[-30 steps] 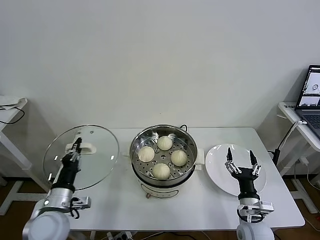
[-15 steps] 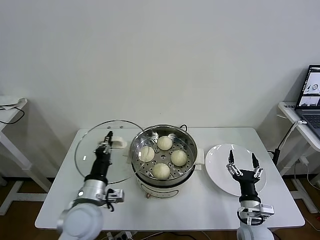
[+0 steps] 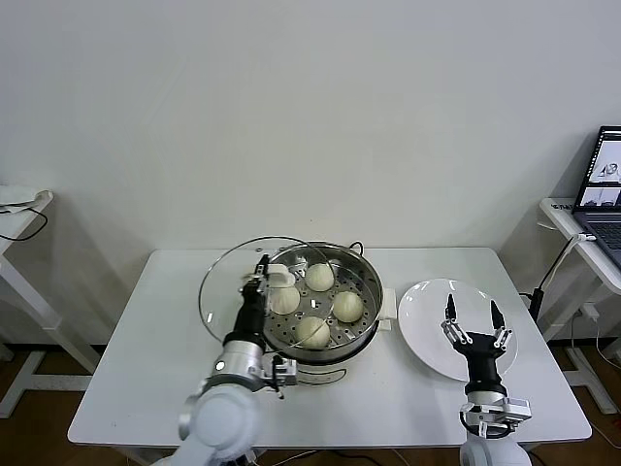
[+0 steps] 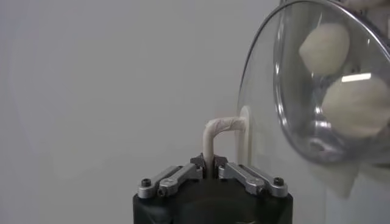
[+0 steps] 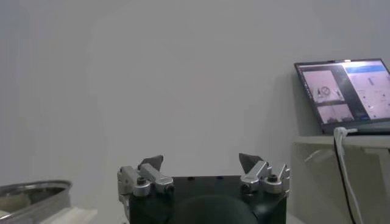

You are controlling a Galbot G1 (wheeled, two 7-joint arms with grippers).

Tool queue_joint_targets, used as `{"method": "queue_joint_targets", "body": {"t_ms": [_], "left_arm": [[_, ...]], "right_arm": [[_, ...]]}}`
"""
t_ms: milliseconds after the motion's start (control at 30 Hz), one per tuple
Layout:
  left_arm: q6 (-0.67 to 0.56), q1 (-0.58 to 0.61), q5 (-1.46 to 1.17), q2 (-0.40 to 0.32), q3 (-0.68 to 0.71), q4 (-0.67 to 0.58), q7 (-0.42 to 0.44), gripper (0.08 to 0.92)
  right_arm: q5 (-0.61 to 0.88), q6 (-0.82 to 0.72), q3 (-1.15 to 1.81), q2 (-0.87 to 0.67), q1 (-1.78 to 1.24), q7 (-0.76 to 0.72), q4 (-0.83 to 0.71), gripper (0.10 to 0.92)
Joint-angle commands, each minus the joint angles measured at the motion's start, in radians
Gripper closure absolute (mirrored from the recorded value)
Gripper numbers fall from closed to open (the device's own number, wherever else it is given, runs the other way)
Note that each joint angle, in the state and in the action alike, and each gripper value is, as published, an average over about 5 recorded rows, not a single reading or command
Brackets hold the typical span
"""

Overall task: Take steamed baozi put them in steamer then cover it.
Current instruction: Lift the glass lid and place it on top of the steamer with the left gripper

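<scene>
The steamer [image 3: 367, 296] stands mid-table with several baozi [image 3: 347, 307] on its perforated tray. My left gripper [image 3: 256, 283] is shut on the white handle [image 3: 279, 277] of the glass cover [image 3: 221, 291] and holds the cover tilted over the steamer's left rim. In the left wrist view the gripper [image 4: 210, 164] pinches the handle [image 4: 220, 128], and baozi [image 4: 356, 105] show through the cover [image 4: 268, 79]. My right gripper [image 3: 473, 321] is open and empty above the white plate [image 3: 427, 335]; it also shows open in the right wrist view [image 5: 200, 162].
The white plate lies to the right of the steamer. A laptop [image 3: 604, 184] sits on a side table at the far right, also in the right wrist view [image 5: 344, 91]. A second side table [image 3: 19, 209] stands at the far left.
My left gripper has carried the cover rightward from the table's left side to over the steamer's left rim. The right gripper has stayed still.
</scene>
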Motion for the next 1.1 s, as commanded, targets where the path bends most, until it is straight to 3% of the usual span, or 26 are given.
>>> {"method": "queue_joint_targets", "body": {"t_ms": [33, 733, 1100], "left_arm": [[0.063, -0.104, 0.049, -0.088, 0.136, 0.099, 0.020, 0.814], [0.048, -0.135, 0.129, -0.218, 0.144, 0.241, 0.014, 0.814], [0.040, -0.140, 0.146, -0.235, 0.132, 0.268, 0.012, 0.814]], "right_arm": [[-0.005, 0.000, 0.001, 0.003, 0.005, -0.001, -0.012, 0.203], [-0.027, 0.000, -0.004, 0.010, 0.005, 0.000, -0.023, 0.203], [-0.033, 0.004, -0.005, 0.009, 0.003, -0.001, -0.027, 0.203]]}}
